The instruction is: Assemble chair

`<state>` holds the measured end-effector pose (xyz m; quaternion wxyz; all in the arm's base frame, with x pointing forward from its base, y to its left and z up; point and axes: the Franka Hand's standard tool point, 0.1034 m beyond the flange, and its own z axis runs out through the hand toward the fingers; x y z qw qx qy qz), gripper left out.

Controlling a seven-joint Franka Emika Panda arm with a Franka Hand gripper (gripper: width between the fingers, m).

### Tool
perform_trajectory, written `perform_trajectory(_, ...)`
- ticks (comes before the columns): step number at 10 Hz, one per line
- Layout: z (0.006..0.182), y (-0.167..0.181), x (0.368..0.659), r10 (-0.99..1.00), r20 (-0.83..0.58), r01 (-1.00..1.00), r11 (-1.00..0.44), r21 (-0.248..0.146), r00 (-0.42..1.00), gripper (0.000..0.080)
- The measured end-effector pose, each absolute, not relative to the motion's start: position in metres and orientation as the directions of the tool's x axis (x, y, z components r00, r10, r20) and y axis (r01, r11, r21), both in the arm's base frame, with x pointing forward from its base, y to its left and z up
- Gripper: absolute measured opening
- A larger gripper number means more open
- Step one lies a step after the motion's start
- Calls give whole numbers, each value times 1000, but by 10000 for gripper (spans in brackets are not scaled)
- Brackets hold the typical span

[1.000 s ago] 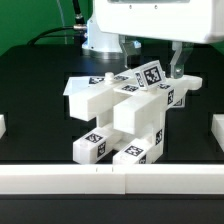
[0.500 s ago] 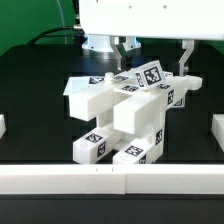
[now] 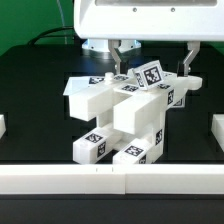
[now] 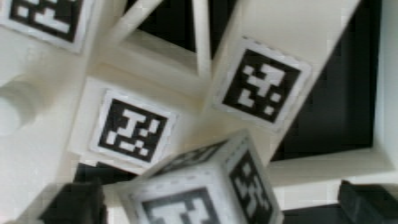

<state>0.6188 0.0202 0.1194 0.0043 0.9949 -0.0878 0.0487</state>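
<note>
**Exterior view.** The chair (image 3: pixel 125 115), a partly joined cluster of white tagged parts, stands at the middle of the black table (image 3: pixel 30 105), just beyond the white rail (image 3: pixel 60 180) along the near edge. The tool (image 3: pixel 151 68) hangs over the chair's far right top. Its jaws are spread wide and released, one on either side of a tilted tagged block (image 3: pixel 150 76). Whether they touch it cannot be told.

**Wrist view.** Blurred tags on white parts fill the frame.
</note>
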Motion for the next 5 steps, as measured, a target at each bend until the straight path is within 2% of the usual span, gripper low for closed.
perform_trajectory(4, 118, 20, 618, -176, 96, -177, -984, 0, 980, 648)
perform_trajectory(5, 118, 20, 618, -177, 96, -177, -984, 0, 980, 525)
